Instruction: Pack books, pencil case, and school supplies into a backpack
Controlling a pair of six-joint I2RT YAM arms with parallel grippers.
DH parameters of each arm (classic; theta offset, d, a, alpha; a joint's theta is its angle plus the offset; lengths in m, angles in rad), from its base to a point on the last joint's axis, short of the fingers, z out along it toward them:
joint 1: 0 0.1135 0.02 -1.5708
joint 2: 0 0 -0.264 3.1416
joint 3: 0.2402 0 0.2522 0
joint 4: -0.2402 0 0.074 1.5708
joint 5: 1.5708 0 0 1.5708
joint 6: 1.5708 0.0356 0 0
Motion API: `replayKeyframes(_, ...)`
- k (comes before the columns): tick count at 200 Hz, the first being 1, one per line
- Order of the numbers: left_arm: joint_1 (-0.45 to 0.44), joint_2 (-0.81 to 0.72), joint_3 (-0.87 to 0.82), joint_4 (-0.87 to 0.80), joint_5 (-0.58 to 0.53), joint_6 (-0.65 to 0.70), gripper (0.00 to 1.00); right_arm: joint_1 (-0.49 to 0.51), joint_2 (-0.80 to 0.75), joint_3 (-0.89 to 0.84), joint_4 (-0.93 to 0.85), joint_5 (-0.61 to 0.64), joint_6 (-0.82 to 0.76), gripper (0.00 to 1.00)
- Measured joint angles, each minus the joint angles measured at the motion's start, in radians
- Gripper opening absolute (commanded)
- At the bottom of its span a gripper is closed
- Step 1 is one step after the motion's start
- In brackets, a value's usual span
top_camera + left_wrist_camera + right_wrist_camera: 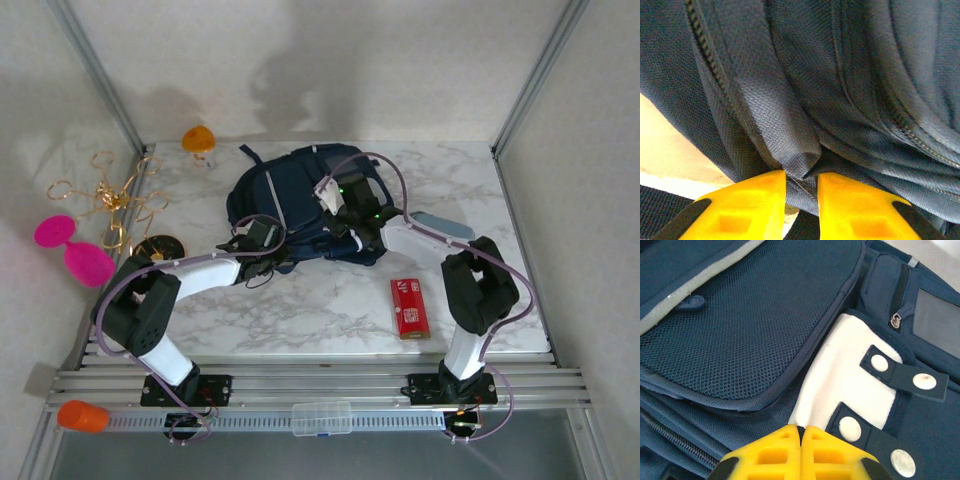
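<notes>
Against the backpack [290, 195], left hand [801, 176] pinches a fabric fold, right hand [801, 431] sits closed, pencil case [447, 225] half-hidden.

School supplies [409, 307] front-right of backpack [290, 195]; pencil case [447, 225] right.

Two yellow fingers [747, 202] pinch a fold of the navy backpack [790, 110], a zipper [707, 50] running alongside.

White arms [205, 272], black joints, lilac cables, yellow tool fingers [775, 450] (black-padded, it seems).
</notes>
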Motion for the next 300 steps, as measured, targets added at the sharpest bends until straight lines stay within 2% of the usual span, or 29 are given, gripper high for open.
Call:
replayKeyframes(38, 0.047, 0.019, 0.001, 0.029, 0.021, 0.048, 0.21, -0.008, -0.082, -0.007, 0.018, -0.043, 0.113, 0.0)
replayKeyframes(66, 0.074, -0.006, 0.008, 0.007, 0.022, 0.123, 0.29, -0.01, -0.092, 0.008, 0.044, -0.09, 0.198, 0.0)
replayKeyframes(88, 0.068, -0.114, 0.0, -0.05, 0.019, 0.152, 0.34, -0.012, -0.092, 0.008, 0.037, -0.111, 0.233, 0.0)
replayKeyframes(101, 0.053, -0.192, 0.0, -0.08, 0.018, 0.144, 0.34, -0.014, -0.089, 0.015, 0.013, -0.121, 0.237, 0.24)
replayKeyframes(113, 0.032, -0.241, 0.001, -0.093, 0.018, 0.128, 0.34, -0.015, -0.069, 0.041, -0.024, -0.124, 0.231, 0.38)
replayKeyframes(136, -0.027, -0.266, 0.012, -0.107, 0.003, 0.074, 0.33, -0.015, 0.001, 0.099, -0.084, -0.117, 0.209, 0.57)
replayKeyframes(149, -0.056, -0.26, 0.017, -0.11, -0.011, 0.035, 0.33, -0.015, 0.035, 0.114, -0.114, -0.109, 0.186, 0.61)
replayKeyframes(179, -0.081, -0.223, 0.023, -0.106, -0.016, -0.018, 0.33, -0.013, 0.111, 0.16, -0.186, -0.067, 0.135, 0.62)
replayKeyframes(199, -0.084, -0.198, 0.023, -0.107, -0.017, -0.036, 0.33, -0.008, 0.159, 0.209, -0.222, -0.032, 0.103, 0.6)
replayKeyframes(252, -0.085, -0.183, 0.032, -0.107, -0.019, -0.047, 0.35, 0.017, 0.232, 0.283, -0.277, 0.043, 0.056, 0.59)
replayKeyframes(281, -0.085, -0.176, 0.04, -0.108, -0.019, -0.046, 0.36, 0.028, 0.263, 0.294, -0.287, 0.111, 0.045, 0.51)
replayKeyframes(300, -0.085, -0.166, 0.049, -0.108, -0.019, -0.046, 0.37, 0.034, 0.27, 0.298, -0.291, 0.133, 0.037, 0.5)
